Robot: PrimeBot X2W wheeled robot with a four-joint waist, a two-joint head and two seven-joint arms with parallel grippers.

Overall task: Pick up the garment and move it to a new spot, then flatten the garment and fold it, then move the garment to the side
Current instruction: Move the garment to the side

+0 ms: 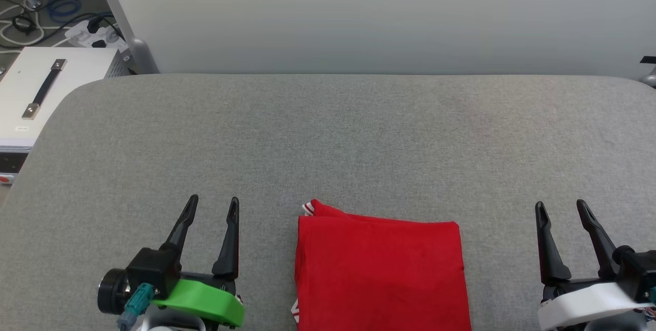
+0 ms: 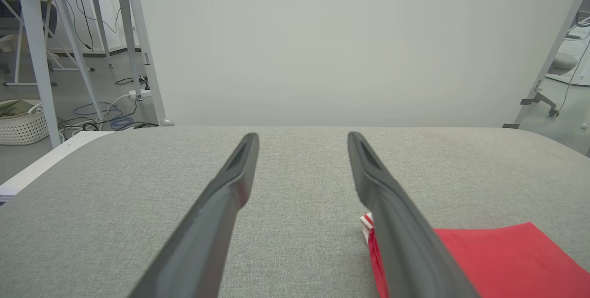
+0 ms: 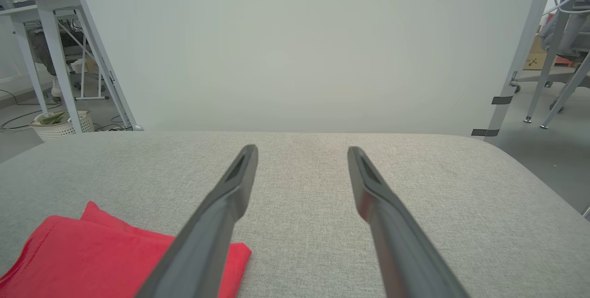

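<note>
The garment (image 1: 382, 272) is a red jersey folded into a neat rectangle, lying at the near middle of the grey table (image 1: 359, 141), with a bit of red-white striped trim at its far left corner. My left gripper (image 1: 212, 207) stands open to its left, clear of the cloth, nothing between its fingers. My right gripper (image 1: 561, 206) stands open to its right, also apart from it. The left wrist view has the garment (image 2: 498, 256) low on the right beyond the left gripper (image 2: 302, 137). The right wrist view has the garment (image 3: 92, 252) low on the left of the right gripper (image 3: 302, 150).
A white box with a dark handle (image 1: 46, 87) sits off the table's far left corner, with cables and a power strip (image 1: 92, 36) on the floor behind. A pale backdrop wall (image 1: 379, 13) rises behind the table's far edge.
</note>
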